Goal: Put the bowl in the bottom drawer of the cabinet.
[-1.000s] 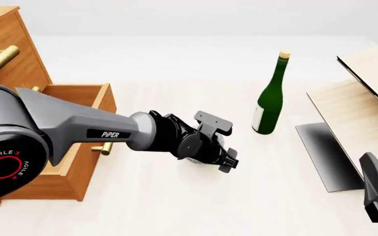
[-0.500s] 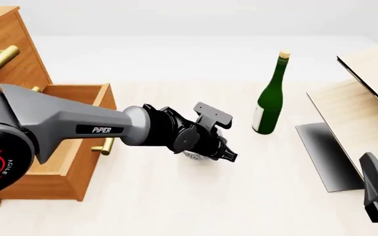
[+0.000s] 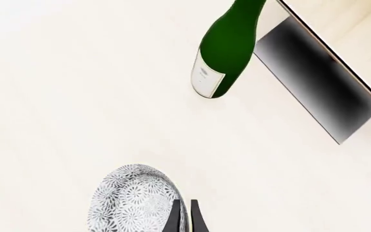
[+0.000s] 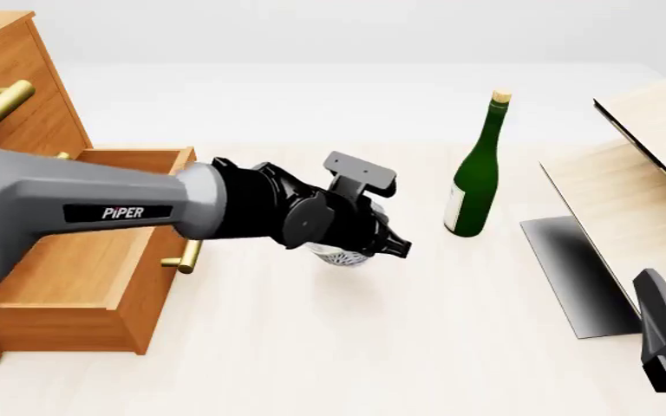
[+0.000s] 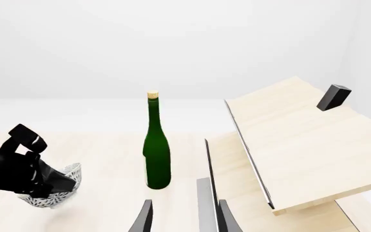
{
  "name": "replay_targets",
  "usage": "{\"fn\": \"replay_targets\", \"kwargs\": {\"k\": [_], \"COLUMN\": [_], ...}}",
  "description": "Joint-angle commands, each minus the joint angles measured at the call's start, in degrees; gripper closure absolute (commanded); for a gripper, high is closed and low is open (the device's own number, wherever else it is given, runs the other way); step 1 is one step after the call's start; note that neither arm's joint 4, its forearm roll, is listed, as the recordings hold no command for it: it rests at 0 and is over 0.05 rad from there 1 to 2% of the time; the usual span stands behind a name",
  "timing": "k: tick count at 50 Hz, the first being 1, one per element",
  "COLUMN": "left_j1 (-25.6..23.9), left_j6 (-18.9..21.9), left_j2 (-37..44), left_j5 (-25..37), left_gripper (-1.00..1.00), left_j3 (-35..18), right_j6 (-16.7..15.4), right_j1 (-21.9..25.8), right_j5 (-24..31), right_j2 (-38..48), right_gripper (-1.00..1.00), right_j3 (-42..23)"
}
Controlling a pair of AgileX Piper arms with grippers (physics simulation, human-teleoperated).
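At the left pincer: the left pincer [image 4: 388, 244] is closed on the rim of the bowl [image 4: 342, 254], one finger inside the wall and one outside, as seen in the left wrist view.
Bowl: the bowl [image 3: 137, 198] is held tilted and appears lifted just clear of the table [image 4: 345, 347], hanging beside the open drawer; a rim grip seems to have been chosen because the bowl is deep and too wide to be spanned.
Bottom drawer: the bottom drawer [image 4: 101, 260] of the cabinet [image 4: 21, 78] is pulled out and open at the top, so the bowl can be lowered in from above.
Obstacles: the drawer's front wall and brass handle [image 4: 180, 256] lie between bowl and drawer and must be cleared.
Surroundings: a green bottle [image 4: 475, 173] stands upright near the bowl, on the far side from the drawer; slanted pale boards [image 4: 645, 173] lie further right.
Right pincer: the right pincer [image 5: 180, 217] is parked low, fingers parted and empty.
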Motion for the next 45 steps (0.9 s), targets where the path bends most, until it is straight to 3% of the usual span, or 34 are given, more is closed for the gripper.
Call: {"fn": "replay_targets", "kwargs": {"k": [1, 6, 12, 45], "left_j1": [1.2, 1.5, 2.0, 5.8], "left_j6": [1.0, 0.9, 0.5, 1.2], "left_j2": [-4.3, -7.1, -9.7, -24.4], "left_j5": [0.1, 2.1, -0.5, -2.4], "left_gripper": [1.00, 1.00, 1.00, 1.00], "left_j3": [0.0, -0.8, 1.6, 10.7], "right_j6": [0.0, 0.0, 0.0, 0.0], "right_j1": [0.0, 0.0, 0.0, 0.0], "right_j5": [0.0, 0.0, 0.0, 0.0], "right_j2": [0.0, 0.0, 0.0, 0.0], "right_gripper": [-1.00, -1.00, -1.00, -1.00], "right_j3": [0.0, 0.0, 0.0, 0.0]}}
